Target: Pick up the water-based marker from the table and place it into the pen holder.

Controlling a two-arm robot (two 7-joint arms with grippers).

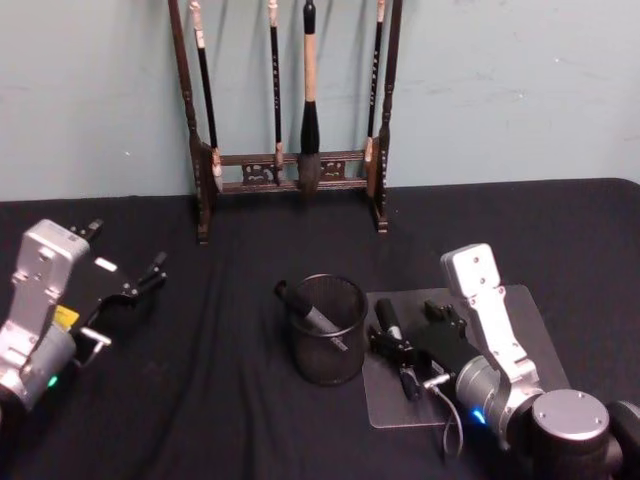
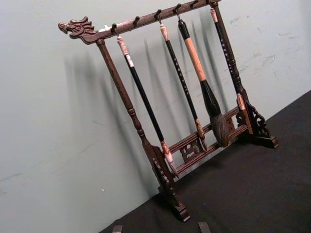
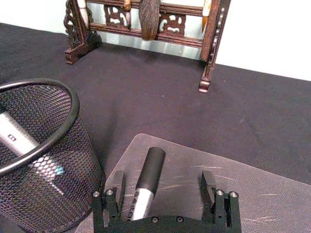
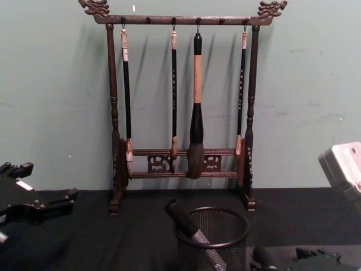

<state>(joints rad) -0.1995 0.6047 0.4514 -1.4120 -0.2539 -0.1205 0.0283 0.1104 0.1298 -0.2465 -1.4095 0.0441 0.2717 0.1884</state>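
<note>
At the left edge of the black tabletop (image 1: 200, 400), the left tool (image 1: 125, 247) hangs idle above the cloth, its fingers spread apart and empty. Toward the middle stands the pen holder (image 1: 328, 345), a round black wire-mesh cup. One marker (image 1: 308, 310) is already inside, leaning with its dark end over the left rim. Behind it, against the far wall, a dark wooden brush rack (image 1: 290, 170) holds four hanging brushes. Just right of the pen holder lies a clear mat (image 1: 520, 320), and on it rests the water-based marker (image 3: 146, 182), black cap pointing away toward the rack. The right tool (image 1: 398, 358) sits low over the mat with its fingers wide open on either side of the water-based marker. It has not closed on the barrel, which lies nearer the finger on the pen holder's side than the other.
</note>
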